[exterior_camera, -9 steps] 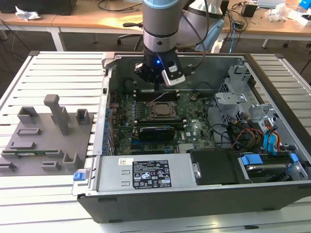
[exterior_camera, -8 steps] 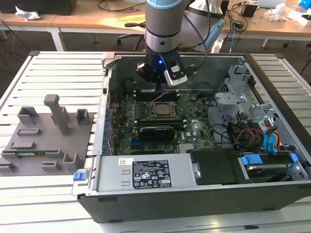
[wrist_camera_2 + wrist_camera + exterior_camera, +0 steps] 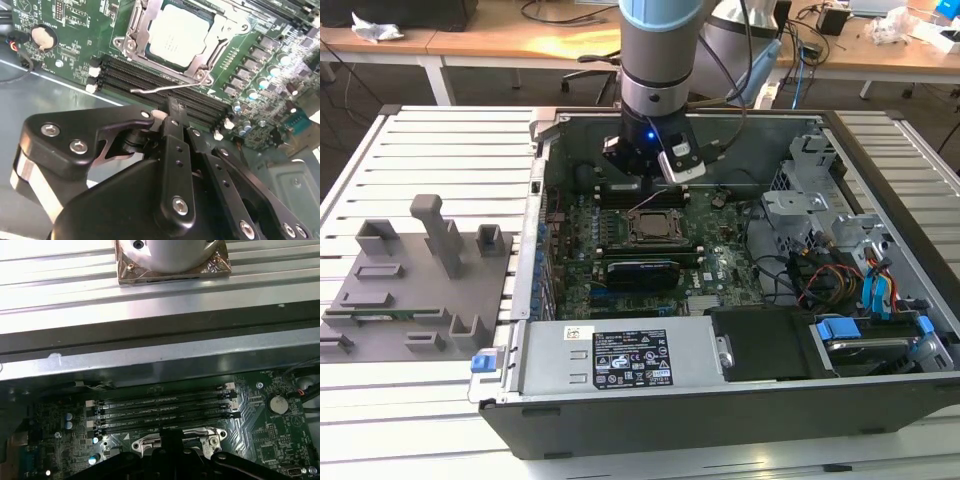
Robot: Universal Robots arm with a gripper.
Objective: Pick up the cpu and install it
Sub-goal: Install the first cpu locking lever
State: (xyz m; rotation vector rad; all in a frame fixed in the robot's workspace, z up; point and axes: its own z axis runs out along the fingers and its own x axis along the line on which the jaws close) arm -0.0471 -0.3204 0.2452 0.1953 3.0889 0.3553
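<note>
Exterior view first: the arm hangs over the back half of the open computer case [image 3: 740, 400], which lies on the slatted table [image 3: 430, 150]. The tool [image 3: 642, 172] sits low above the motherboard [image 3: 620, 270], just beyond the socket [image 3: 653, 226]. The socket's centre is in sight from here, and the chip can be made out as a small square in this view. Off to the exterior view's left, the grey fixture blocks [image 3: 430, 260] stand on the table, well apart from the action.

Over to the second wrist view, and there it is: the cpu [image 3: 176, 36], pale and silvery, lies flat inside the metal socket frame [image 3: 135, 30], apparently seated. The thin retention lever [image 3: 165, 89] runs free beside the memory slots [image 3: 150, 82], so the frame looks not yet locked down. The tool [image 3: 172, 112] appears pressed together and empty, its black fingers [image 3: 172, 150] meeting in one narrow bar near the lever, apart from the chip.

First wrist view: memory slots [image 3: 160, 410] in a row, the near edge of the socket frame [image 3: 172, 437] just beyond the tool's dark links, and the case wall [image 3: 150, 360] with the table slats behind.

As for handling, the chip is judged light, stiff and smooth-topped, with a delicate underside; a grip belongs on its thin outer edges, kept level, never on the contact face.
</note>
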